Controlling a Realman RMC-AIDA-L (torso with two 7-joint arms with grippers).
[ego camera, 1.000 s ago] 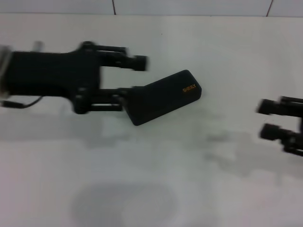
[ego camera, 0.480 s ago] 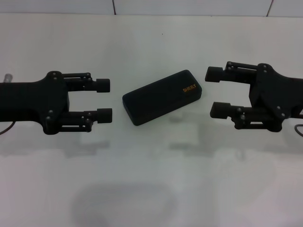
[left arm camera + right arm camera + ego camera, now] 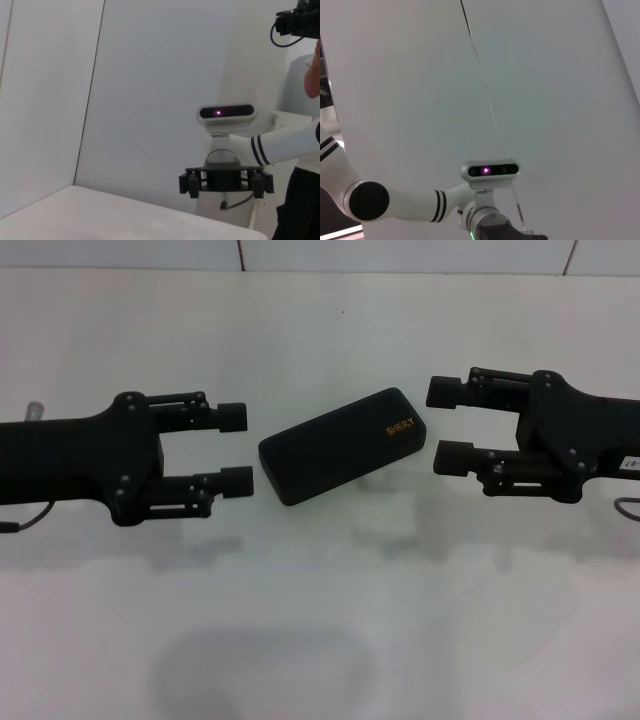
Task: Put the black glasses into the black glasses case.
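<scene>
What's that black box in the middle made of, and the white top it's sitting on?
The black glasses case looks like a hard shell in a matte, slightly grained covering, maybe leatherette: it keeps crisp rounded edges, shows no glare, and carries a small gold printed logo. The table seems to be a smooth white laminate or coated board with a soft sheen, since faint shadows and dim reflections show on it.

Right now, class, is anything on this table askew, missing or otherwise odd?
The black glasses case lies shut and slanted on the white table, between the open left gripper and the open right gripper. The oddity: no glasses show in any view, though the task needs them.
</scene>
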